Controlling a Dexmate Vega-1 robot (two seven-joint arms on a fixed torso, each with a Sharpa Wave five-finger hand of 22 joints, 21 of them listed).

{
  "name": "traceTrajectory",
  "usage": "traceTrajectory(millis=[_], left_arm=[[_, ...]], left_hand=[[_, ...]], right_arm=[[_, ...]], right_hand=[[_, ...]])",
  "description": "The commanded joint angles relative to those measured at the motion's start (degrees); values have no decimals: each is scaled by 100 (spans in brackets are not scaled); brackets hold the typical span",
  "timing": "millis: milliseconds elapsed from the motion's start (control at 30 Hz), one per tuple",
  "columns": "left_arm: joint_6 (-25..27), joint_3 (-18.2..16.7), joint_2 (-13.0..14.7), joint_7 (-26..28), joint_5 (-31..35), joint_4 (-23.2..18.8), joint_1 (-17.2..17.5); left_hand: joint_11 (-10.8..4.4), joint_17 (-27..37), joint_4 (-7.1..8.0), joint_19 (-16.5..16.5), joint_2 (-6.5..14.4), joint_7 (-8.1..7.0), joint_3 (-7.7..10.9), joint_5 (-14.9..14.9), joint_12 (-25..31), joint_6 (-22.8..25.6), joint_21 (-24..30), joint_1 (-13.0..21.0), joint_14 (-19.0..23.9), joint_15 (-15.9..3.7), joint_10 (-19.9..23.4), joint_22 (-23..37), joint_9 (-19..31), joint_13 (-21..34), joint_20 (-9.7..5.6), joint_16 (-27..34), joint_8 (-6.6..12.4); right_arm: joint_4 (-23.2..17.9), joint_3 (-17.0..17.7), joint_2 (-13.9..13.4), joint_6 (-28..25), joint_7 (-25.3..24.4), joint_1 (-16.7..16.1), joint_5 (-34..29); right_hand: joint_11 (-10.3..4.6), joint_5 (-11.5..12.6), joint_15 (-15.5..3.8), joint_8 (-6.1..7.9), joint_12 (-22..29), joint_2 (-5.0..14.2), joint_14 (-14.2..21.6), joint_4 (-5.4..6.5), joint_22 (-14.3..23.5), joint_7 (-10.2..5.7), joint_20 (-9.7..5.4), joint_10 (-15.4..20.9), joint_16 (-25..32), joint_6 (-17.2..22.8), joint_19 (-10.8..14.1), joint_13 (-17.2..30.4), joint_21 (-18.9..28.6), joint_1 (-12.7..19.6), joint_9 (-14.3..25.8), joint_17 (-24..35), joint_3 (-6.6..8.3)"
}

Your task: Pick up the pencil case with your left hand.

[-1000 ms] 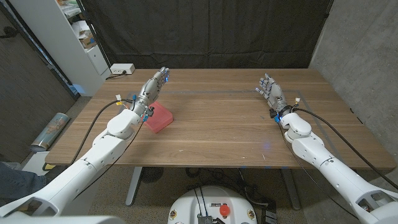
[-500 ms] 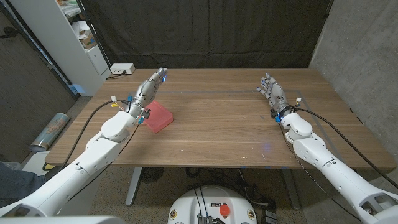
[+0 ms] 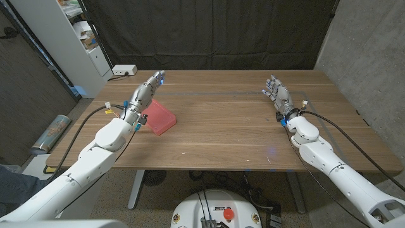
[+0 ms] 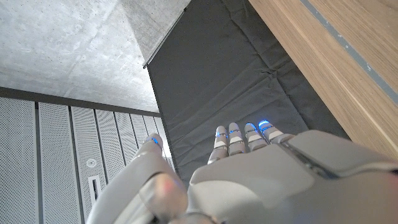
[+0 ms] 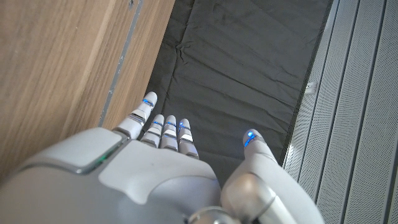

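No text, label, brand, number or sign can be read on anything in these views.

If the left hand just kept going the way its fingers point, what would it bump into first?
Probably nothing on the table. The left hand points up and away toward the table's far edge and the black curtain; the pink pencil case lies beside its wrist, not ahead. Depth is hard to judge.

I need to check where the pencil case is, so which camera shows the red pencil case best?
The head view. There the pencil case lies in full on the wooden table, just beside the left hand. The left wrist view gives the palm of that hand and a strip of table edge; the right wrist view gives the right hand and bare wood.
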Motion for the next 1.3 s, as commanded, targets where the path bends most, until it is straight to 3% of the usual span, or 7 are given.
traceTrajectory(millis=[33, 600, 767, 1300], left_arm=[[-243, -276, 54, 107, 63, -149, 402], [-350, -521, 66, 215, 176, -239, 688], [-607, -537, -106, 329, 336, -120, 707], [-668, -738, -107, 426, 448, -202, 994]], left_hand=[[27, 13, -33, 1, 16, -5, 11, -23, 50, 47, -19, 66, 24, 25, 49, 15, 30, -3, 9, 36, 25], [11, 14, -59, 25, 23, -13, 2, -39, 52, 116, -57, 80, 76, 11, 94, 17, 32, -3, 15, 31, 25], [14, 15, -67, 32, 25, -18, -1, -43, 53, 158, -71, 85, 101, -6, 112, 18, 32, -3, 19, 33, 31], [-67, 15, -96, 97, 40, -64, -6, -48, 77, 271, -100, 105, 194, -44, 225, 20, 34, -3, 13, 41, 43]], right_arm=[[-38, 0, -10, 31, -6, -44, -19], [-48, 22, 19, 86, -42, -52, -28], [-32, 25, 37, 75, -57, -36, -19], [61, -1, 54, 97, -40, 50, -75]], right_hand=[[13, -9, 51, -1, 6, 60, 16, -5, 20, -10, -8, 28, 33, 64, 43, 16, -18, 27, 24, 12, -38], [13, -17, 52, -3, 6, 77, 13, -15, 20, -13, -5, 34, 33, 70, 55, 14, -54, 37, 24, -10, -62], [-4, -20, 51, -6, 4, 79, 13, -18, 21, -14, -3, 31, 34, 66, 60, 13, -65, 38, 24, -16, -71], [5, -27, 48, -6, 1, 95, 25, -26, 21, -16, 0, 31, 41, 72, 85, 11, -98, 45, 25, -37, -97]])
